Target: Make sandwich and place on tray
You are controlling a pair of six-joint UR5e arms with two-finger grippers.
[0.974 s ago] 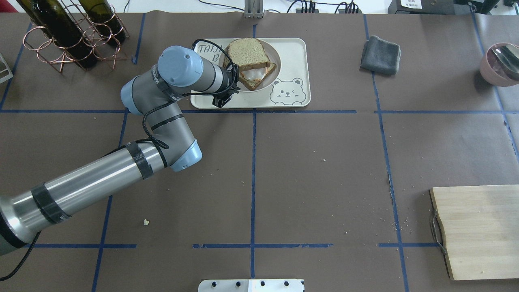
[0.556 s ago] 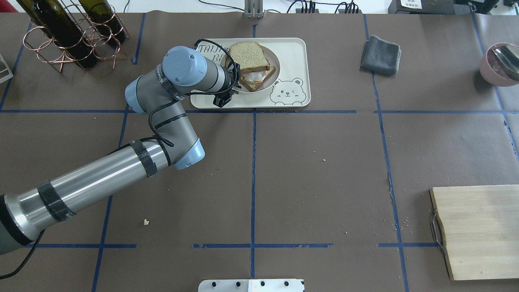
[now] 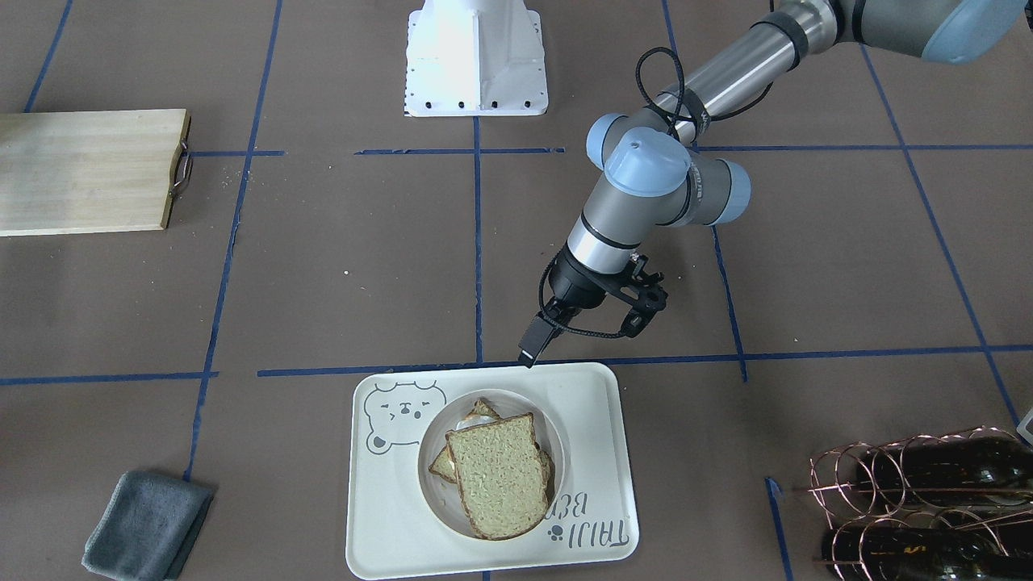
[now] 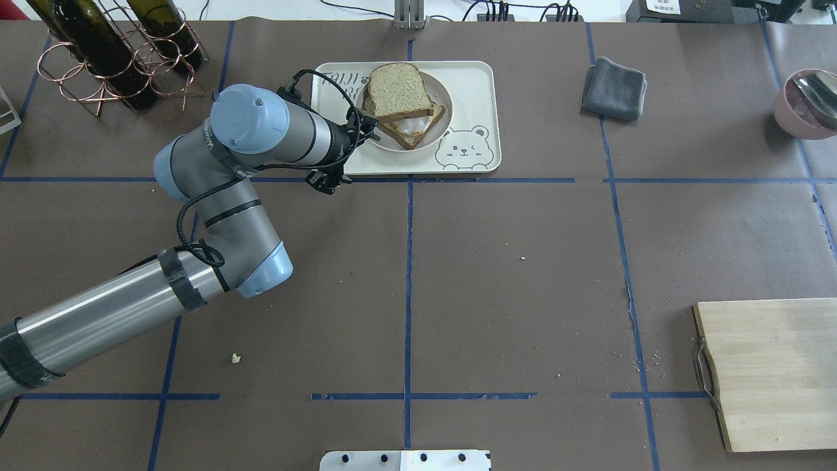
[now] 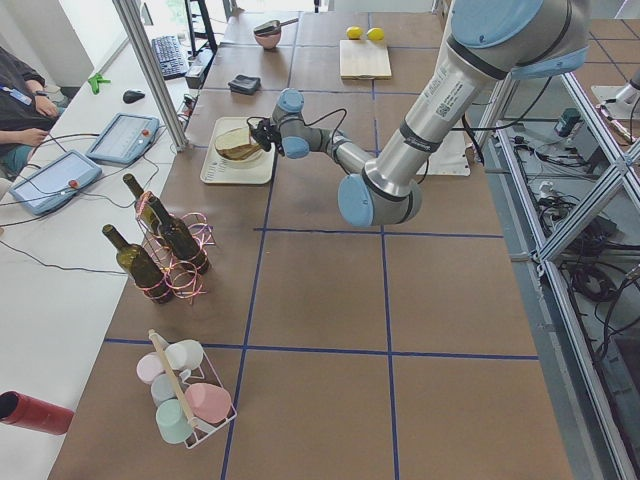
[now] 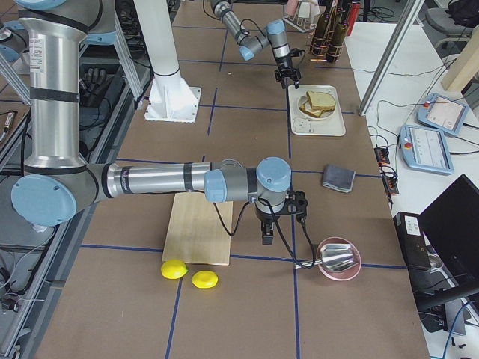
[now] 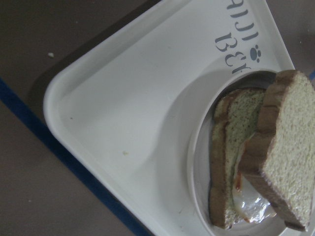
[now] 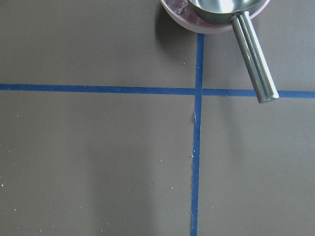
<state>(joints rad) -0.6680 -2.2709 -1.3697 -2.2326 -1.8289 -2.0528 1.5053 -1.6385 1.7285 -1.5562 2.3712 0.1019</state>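
Listing what you have. Left gripper (image 3: pixel 530 349): poised at the rim of the tray (image 3: pixel 387 516), carrying nothing you can see; jaws parted wide. Sandwich (image 3: pixel 496 476): just ahead of those jaws, on a round plate (image 3: pixel 425 476) seated in the tray, top slice skewed over the egg (image 7: pixel 248 209), probably just loose stacking. Right gripper (image 6: pixel 266 233): well apart beside a pink bowl (image 6: pixel 329 273), jaw state unreadable, seemingly parked clear.

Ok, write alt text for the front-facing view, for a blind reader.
A sandwich, top slice askew, sits on a round white plate on a cream tray with a bear drawing. The left gripper hangs by the tray's edge, clear of the sandwich; a wooden board and grey cloth lie at the view's left.
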